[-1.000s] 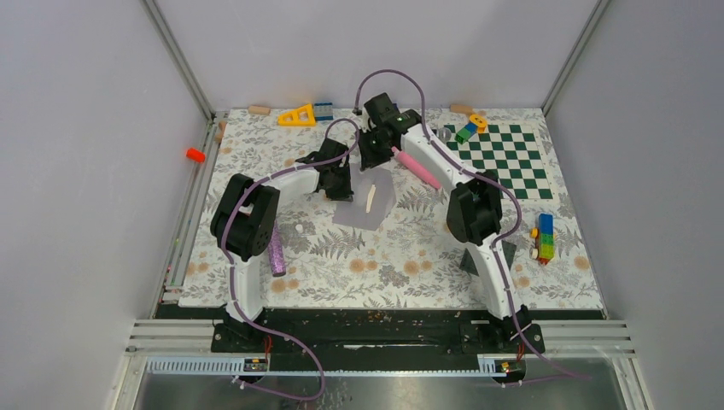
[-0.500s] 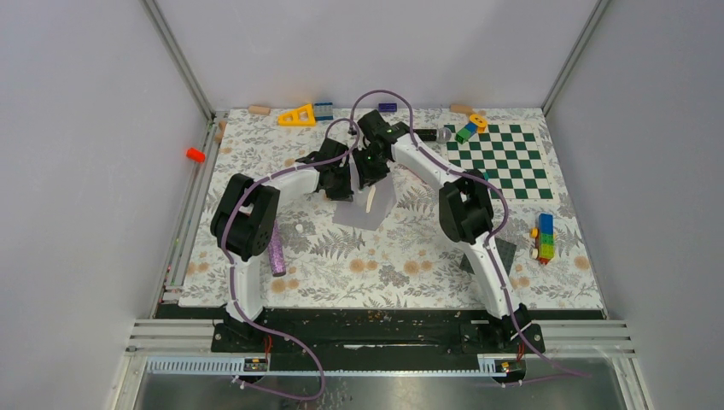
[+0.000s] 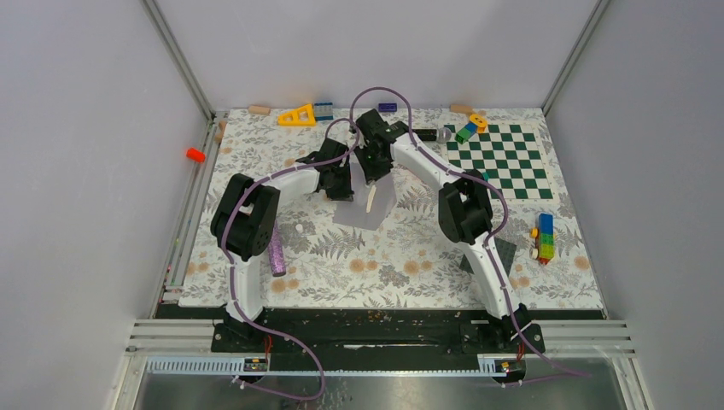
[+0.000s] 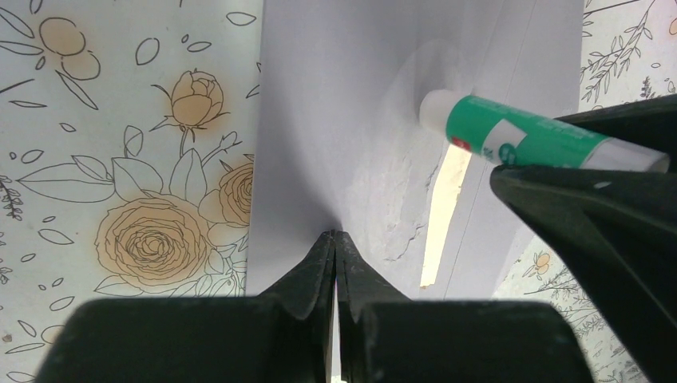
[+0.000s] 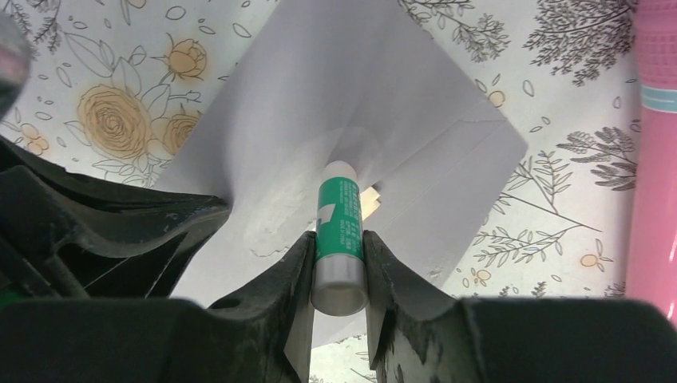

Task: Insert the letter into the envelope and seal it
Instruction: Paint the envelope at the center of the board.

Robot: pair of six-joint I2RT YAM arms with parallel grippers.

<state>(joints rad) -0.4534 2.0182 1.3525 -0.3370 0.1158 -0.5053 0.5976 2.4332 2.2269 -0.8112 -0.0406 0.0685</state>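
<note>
Left wrist: envelope (image 4: 359, 96) is pressed down by the left claw (image 4: 335, 239).
Right claw (image 5: 339, 243): glue stick (image 5: 338, 227) is gripped — tip on paper.
Envelope: light, floppy — best taken by edges.

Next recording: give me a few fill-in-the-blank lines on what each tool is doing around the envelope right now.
1. The left tool is ____ and pressing on the grey envelope.
2. The right tool grips a green-and-white ____.
3. A tan sliver of the letter shows through a gap in the ____.
4. In the right wrist view, a ____ cylinder lies at the right edge.

Missing words: shut; glue stick; envelope; pink.
</note>
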